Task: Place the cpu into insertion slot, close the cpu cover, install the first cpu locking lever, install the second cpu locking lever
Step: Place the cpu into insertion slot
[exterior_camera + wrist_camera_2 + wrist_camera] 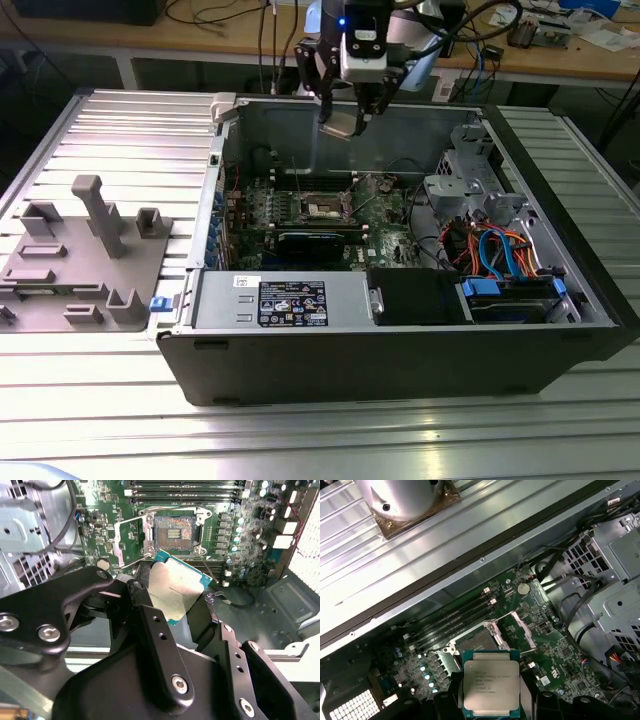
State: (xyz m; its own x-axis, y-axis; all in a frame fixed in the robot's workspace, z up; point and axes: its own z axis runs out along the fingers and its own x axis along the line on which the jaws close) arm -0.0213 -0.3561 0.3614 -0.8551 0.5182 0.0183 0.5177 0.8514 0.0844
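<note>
The gripper (172,599), its black fingers (150,625) closest to the lens in the second wrist view, is clamped on the cpu (177,592) by two opposite edges, silver-grey top facing the camera. The chip hangs in the air above the insertion slot (174,530) and does not touch it. It looks slightly tilted against the slot's square outline.

The exterior view puts the gripper (345,120) and the cpu (340,125) well above the insertion slot (325,207), about level with the top edge of the open computer case (400,350), which lies on a ridged metal surface (120,130).

None of the four steps appears finished. The slot's dark centre lies bare on the green motherboard (100,535). The cpu cover (117,540) is swung open to one side of the slot, so seating the chip, closing the cover and fastening both levers all seem left to do.

In the first wrist view the cpu (491,686) hides the near part of the insertion slot (470,642). The locking levers cannot be picked out with certainty among the thin metal parts around the slot. How the chip's corners line up with the slot is also too fine to judge.
</note>
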